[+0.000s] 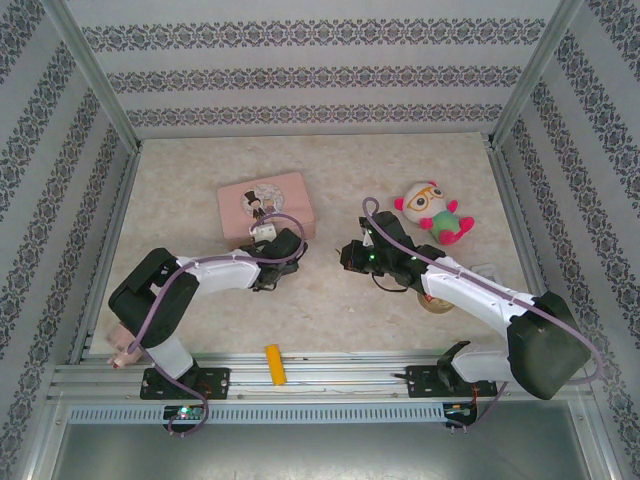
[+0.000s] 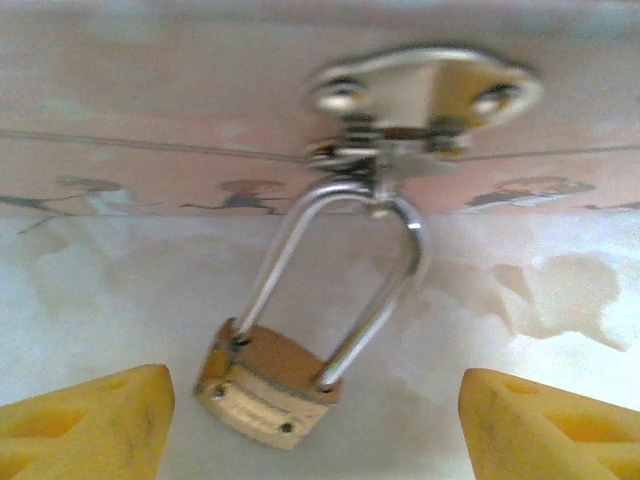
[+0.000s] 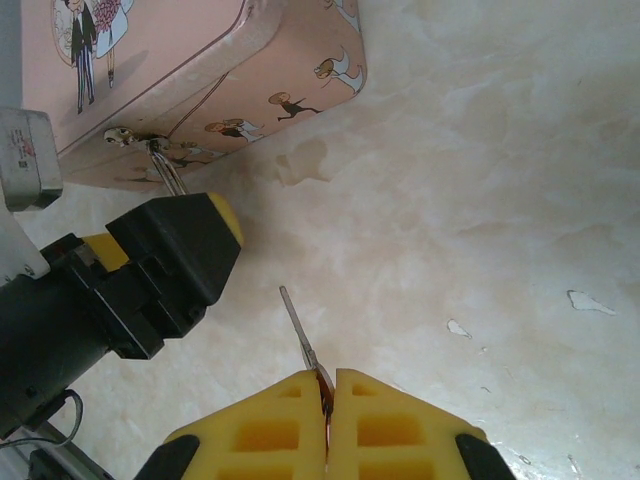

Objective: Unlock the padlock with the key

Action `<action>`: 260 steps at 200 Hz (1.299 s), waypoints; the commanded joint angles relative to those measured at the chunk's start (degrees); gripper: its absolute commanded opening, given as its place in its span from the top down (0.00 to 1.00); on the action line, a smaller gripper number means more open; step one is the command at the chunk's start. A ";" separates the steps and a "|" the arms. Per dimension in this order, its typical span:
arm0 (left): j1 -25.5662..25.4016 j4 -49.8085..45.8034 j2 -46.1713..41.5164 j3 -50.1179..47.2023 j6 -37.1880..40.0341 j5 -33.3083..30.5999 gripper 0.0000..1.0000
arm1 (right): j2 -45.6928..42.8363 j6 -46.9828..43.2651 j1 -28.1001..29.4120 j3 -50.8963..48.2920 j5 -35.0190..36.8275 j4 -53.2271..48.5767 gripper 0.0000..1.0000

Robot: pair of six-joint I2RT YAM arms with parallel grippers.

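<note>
The padlock (image 2: 265, 390), likely hard, slick and swinging loose on the pink tin (image 1: 262, 205) hasp (image 2: 420, 95) facing the desk (image 1: 340, 325) near edge, wants gripping across its flat brass body. Left fingers (image 2: 90, 430) stand open astride it, and right fingers (image 3: 330, 420) pinch the thin key (image 3: 298, 325).

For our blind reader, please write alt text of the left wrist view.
A small brass padlock hangs by its silver shackle from the hasp of a pink tin. The left pincer's yellow fingertips stand apart on both sides, not touching it.

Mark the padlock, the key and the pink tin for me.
padlock (image 2: 268, 388): left wrist view, brass body.
key (image 3: 300, 331): right wrist view, bare shaft.
pink tin (image 1: 290, 198): top external view, bare lid.
</note>
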 commanded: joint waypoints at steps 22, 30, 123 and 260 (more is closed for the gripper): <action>1.43 0.14 3.50 4.32 6.04 1.65 0.34 | -0.63 0.53 -0.38 1.48 -0.17 1.31 1.00; 1.68 -0.39 3.84 4.72 6.50 1.77 0.34 | -0.82 0.58 -0.40 1.38 0.00 1.41 1.00; 3.97 0.13 4.06 4.58 6.97 2.25 0.46 | -0.74 0.88 -0.42 1.12 -0.26 1.84 1.00; 4.20 0.50 5.44 4.51 6.39 3.22 0.64 | -0.78 0.98 -0.42 1.11 -0.43 2.11 1.00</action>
